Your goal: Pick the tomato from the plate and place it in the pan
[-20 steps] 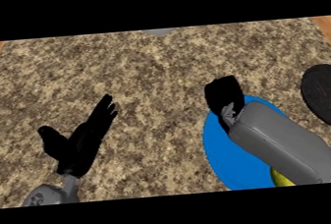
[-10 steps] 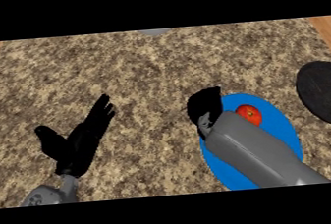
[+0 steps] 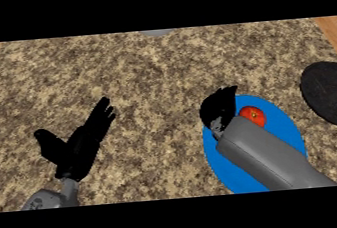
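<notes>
Right hand (image 3: 219,109) has dropped back and left off the plate's middle, so the tomato (image 3: 252,115) now shows, where a second ago the hand covered it. Forearm swung with it. Tomato sits on the blue plate (image 3: 286,136), on its upper half, toward the counter's (image 3: 146,72) right side, just beside the right hand and maybe touching it. Hand is seen from behind, hunched over the plate's upper-left rim; can't tell if it's open or closed, but it isn't holding anything. Left hand (image 3: 81,143) is open, fingers straight, resting near the counter's lower-left. Black pan (image 3: 334,95) is at the counter's right edge, near the plate, nothing in it.

Handling guess: the tomato is light, round, smooth-skinned and a bit soft. It will likely roll or slip if nudged from one side, and squash if pinched. Best taken across its widest part, from opposite sides, coming from above.
</notes>
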